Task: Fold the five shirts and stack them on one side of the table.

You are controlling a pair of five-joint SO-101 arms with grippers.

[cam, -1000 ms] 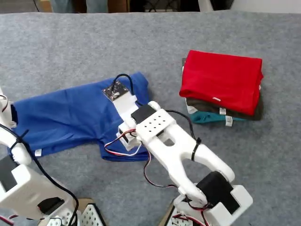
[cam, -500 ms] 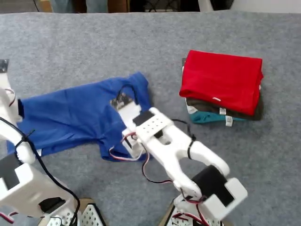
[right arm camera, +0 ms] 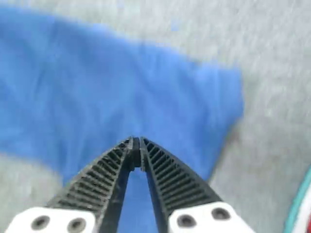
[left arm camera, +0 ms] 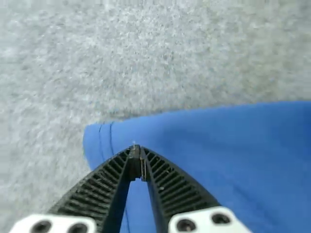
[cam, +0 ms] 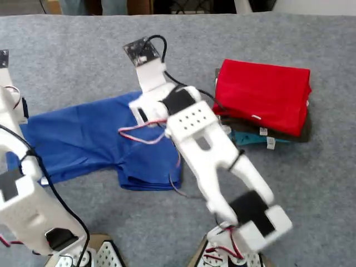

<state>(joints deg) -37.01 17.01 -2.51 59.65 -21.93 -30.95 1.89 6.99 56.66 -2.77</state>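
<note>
Three colours show in the folded stack on the right side of the grey desk [cam: 278,33]: a red shirt [cam: 261,97] on top, a dark brown shirt [cam: 289,133] under it, and a teal shirt [cam: 247,139] at the bottom, with small white tags poking out along the near edge. The pile sits squarely, each layer touching the one above.

To its left, near but apart from the stack, we see the blue shirt [cam: 83,139] lying flat on the desk, folded in half and stretched out lengthwise toward the left edge of the high view. Its near right corner hangs down as a flap with a doubled edge.

The right arm [cam: 206,150] reaches from the near side across the right end of the blue shirt, its wrist raised above the cloth's far edge. In its own wrist view the right gripper [right arm camera: 136,141] hangs over blue cloth, and its ribbed black fingers [right arm camera: 170,179] are clenched tip to tip; we can make out nothing caught between them.

The left arm [cam: 16,189] stands at the left edge of the desk, beside the shirt's far left end. The left gripper [left arm camera: 135,151] sits above a rounded, stitched edge of the blue shirt, where the cloth meets bare desk. Its fingers [left arm camera: 107,179] are likewise clenched together at the tips, and we cannot see any cloth pinched in them.
</note>
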